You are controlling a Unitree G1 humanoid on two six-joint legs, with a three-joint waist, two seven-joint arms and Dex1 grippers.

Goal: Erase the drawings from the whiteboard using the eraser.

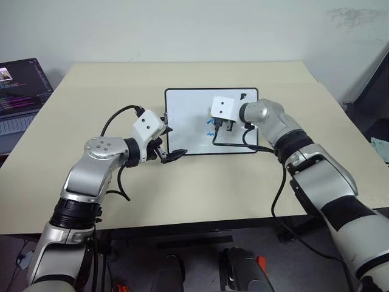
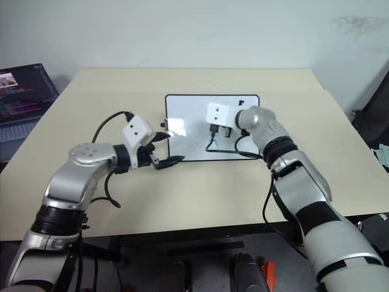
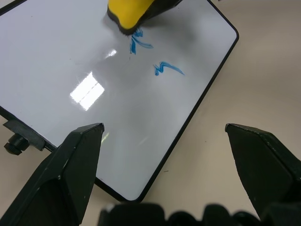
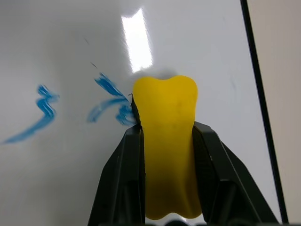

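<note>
Whiteboard (image 1: 188, 121) lies flat mid-tabletop (image 1: 182, 188), long side toward the robot. Right tool (image 4: 164, 136) is clamped on the yellow eraser (image 4: 164, 141), which sticks out past the fingertips so that its soft end, not the fingers, meets the glossy surface. Eraser end sits against the edge of one blue scribble (image 4: 110, 101); a second scribble (image 4: 35, 115) lies just beside it, untouched. No third mark made out. Judgement: wiping under way, two drawings left.

Left tool (image 3: 164, 155) hovers over the near corner of the board, fingers well apart, holding nothing; probably stationed to steady the frame if the board slides. Laptop (image 1: 18, 97) at the far left, well apart.
</note>
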